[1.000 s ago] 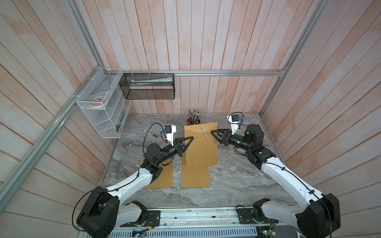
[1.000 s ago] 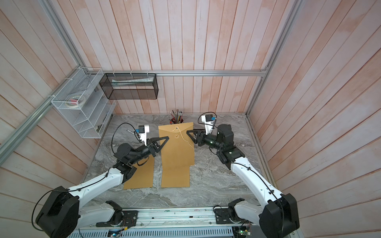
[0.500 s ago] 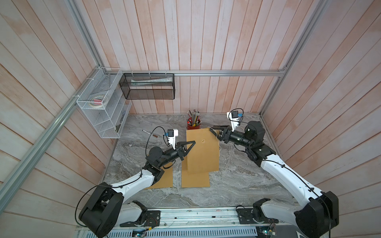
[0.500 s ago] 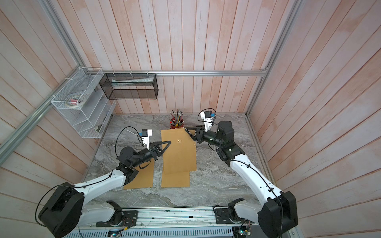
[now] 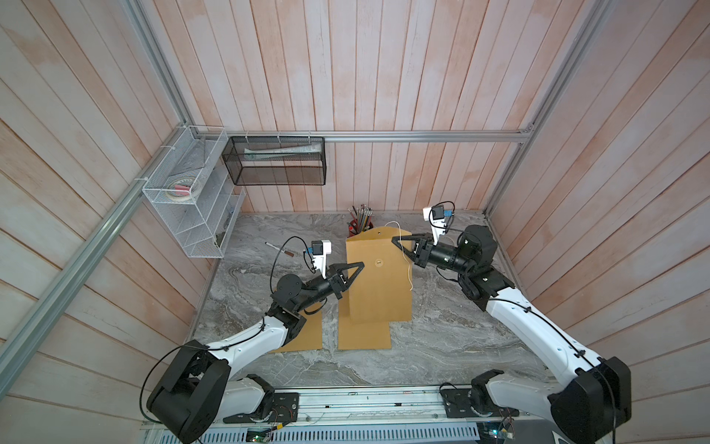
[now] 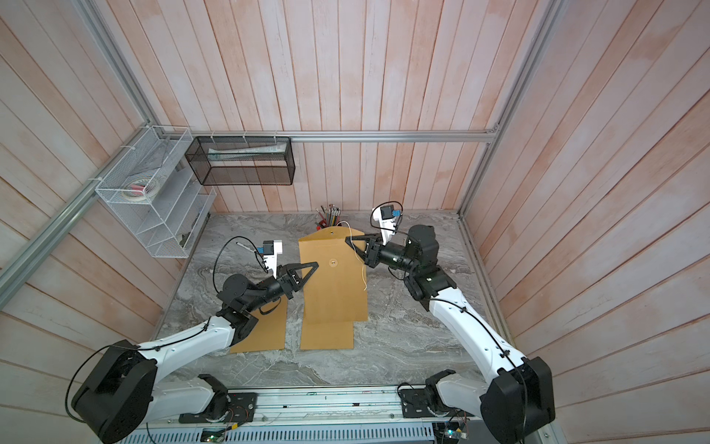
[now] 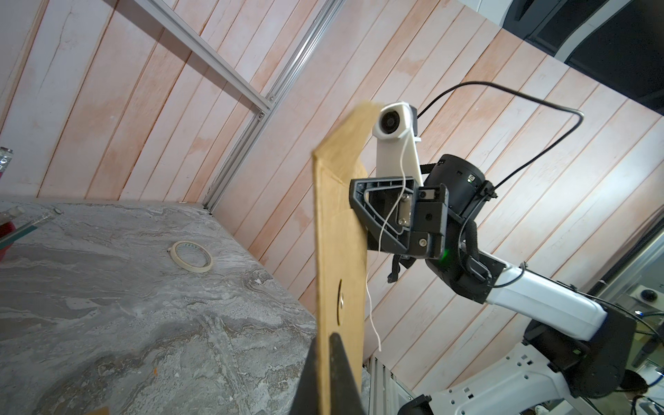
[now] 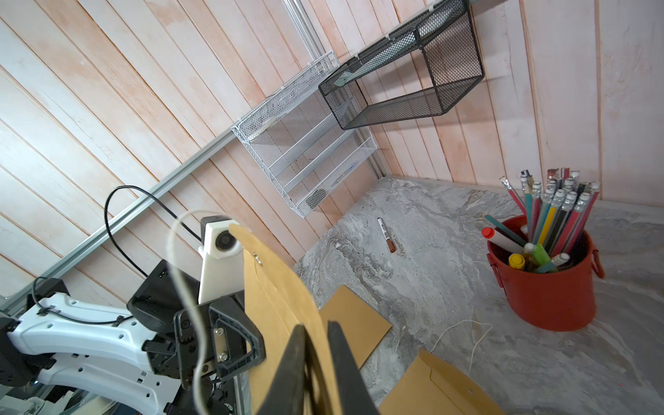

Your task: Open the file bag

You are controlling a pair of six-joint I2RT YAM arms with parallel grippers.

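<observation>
Right pincer point(image 5: 394, 240) newly clenched on file bag point(image 5: 378, 292) flap, left pincer point(image 5: 360, 265) clamping far edge; uneven pull could tear paper.

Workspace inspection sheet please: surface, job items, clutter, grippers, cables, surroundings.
Surface: marbled table, no spills seen.
Job's things: file bag held off the table; its string hangs loose.
Clutter: spare envelopes lying flat, pencil cup, marker, tape roll.
Grippers: left gripper shut on one bag edge; right gripper shut on the opposite edge.
Cables: wrist camera cable loops free, no snag seen.
Surroundings: white wire rack and black mesh basket on plank walls.
</observation>
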